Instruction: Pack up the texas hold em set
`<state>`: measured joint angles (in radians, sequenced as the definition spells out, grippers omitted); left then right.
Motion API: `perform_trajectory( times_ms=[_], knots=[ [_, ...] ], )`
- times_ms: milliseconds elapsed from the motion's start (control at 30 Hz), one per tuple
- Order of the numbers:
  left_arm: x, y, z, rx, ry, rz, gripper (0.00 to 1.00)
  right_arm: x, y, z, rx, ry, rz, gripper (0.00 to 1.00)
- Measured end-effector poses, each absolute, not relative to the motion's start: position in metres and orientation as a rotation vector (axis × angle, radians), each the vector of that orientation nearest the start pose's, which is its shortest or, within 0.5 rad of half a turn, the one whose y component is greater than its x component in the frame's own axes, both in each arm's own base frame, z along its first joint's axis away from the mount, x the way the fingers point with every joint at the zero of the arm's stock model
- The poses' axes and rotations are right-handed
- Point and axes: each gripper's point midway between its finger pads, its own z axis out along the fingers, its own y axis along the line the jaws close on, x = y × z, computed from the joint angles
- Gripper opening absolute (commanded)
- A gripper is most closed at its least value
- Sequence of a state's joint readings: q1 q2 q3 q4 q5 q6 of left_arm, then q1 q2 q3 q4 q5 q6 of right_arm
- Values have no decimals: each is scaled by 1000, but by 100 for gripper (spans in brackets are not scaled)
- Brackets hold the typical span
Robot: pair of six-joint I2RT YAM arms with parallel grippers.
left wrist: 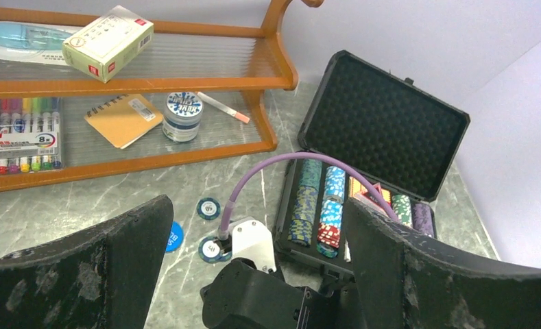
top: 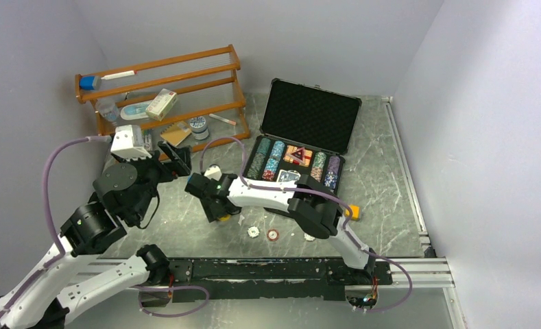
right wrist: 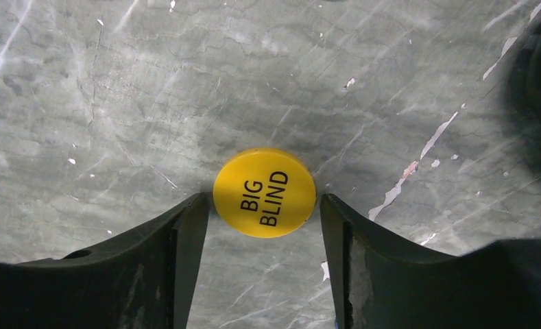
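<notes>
Yellow BIG BLIND button (right wrist: 264,192) lies flat on the grey marbled table (right wrist: 116,82), lower centre of the right wrist view. Fingers of the right gripper (right wrist: 264,205) flank it, at or almost at its edges; pinched or not, cannot tell. Jaws of the left gripper (left wrist: 259,205) spread wide, nothing between. In the top view, the black case (top: 312,116) stands open at upper centre, chip rows (top: 264,161) in its tray; loose tokens (top: 273,235) at lower centre.
</notes>
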<state>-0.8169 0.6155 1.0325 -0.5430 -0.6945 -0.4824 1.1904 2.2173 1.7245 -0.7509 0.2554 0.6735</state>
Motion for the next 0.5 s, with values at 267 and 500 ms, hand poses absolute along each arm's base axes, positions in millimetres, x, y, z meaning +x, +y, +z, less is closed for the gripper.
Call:
perform_trajectory(
  times_ms=[267, 500],
  knots=[
    [227, -99, 347, -199, 1699, -346, 97, 198, 436, 14, -572, 2660, 142, 50],
    [222, -98, 354, -170, 1698, -363, 100, 206, 430, 19, -523, 2613, 114, 52]
  ],
)
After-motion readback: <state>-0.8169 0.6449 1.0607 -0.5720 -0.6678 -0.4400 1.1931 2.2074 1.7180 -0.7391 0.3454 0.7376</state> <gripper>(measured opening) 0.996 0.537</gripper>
